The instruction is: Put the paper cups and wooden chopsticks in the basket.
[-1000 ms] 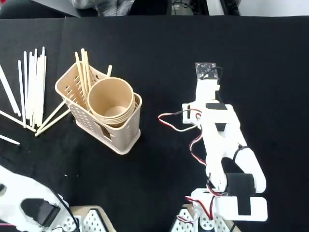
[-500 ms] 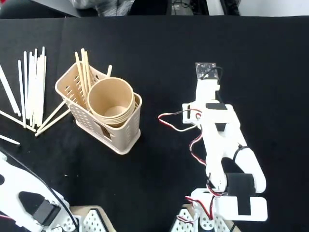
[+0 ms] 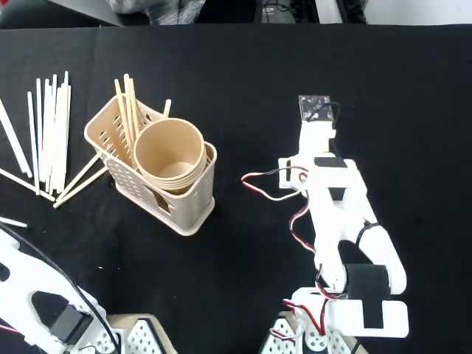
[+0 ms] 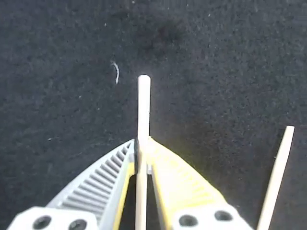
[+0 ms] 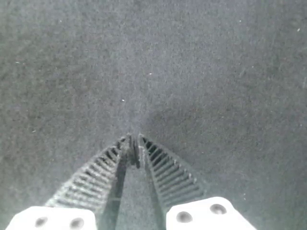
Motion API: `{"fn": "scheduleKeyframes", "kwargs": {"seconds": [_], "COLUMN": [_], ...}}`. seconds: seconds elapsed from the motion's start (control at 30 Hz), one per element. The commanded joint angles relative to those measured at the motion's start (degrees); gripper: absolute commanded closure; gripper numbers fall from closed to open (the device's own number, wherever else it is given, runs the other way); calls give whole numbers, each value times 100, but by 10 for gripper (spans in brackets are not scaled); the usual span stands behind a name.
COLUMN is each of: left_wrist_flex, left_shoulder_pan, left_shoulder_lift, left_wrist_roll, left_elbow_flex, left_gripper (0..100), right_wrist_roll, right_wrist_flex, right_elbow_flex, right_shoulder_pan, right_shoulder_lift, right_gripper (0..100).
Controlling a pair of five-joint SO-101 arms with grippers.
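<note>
Chopstick (image 4: 143, 105) clamped in left tool (image 4: 142, 142) has shifted slightly toward the arm bases

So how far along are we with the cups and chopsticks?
Done: the paper cups sit nested in the basket, with a few chopsticks standing beside them. In hand: the left hand is shut on one chopstick. Left: a spread of loose chopsticks on the table beside the basket. The right hand is shut on nothing.
</note>
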Motion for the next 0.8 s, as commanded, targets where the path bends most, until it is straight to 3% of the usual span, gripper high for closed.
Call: {"fn": "scheduleKeyframes", "kwargs": {"seconds": [0.0, 0.27, 0.47, 0.77], "left_wrist_flex": [316, 949, 2303, 2277], "left_shoulder_pan": [66, 163, 374, 215], "left_shoulder_lift": [-53, -1002, -2356, -4193], "left_wrist_roll": [62, 35, -158, -352], "left_elbow_flex": [-708, -655, -637, 4], "left_gripper": [972, 971, 971, 971], "right_wrist_roll": [-18, -18, -18, -18], "right_wrist_flex": [-70, -70, -70, -88], "right_elbow_flex": [-22, -22, -22, -22], "right_shoulder_pan": [-70, -70, -70, -79], "right_shoulder_lift": [-127, -127, -127, -127], "right_gripper": [984, 984, 984, 984]}}
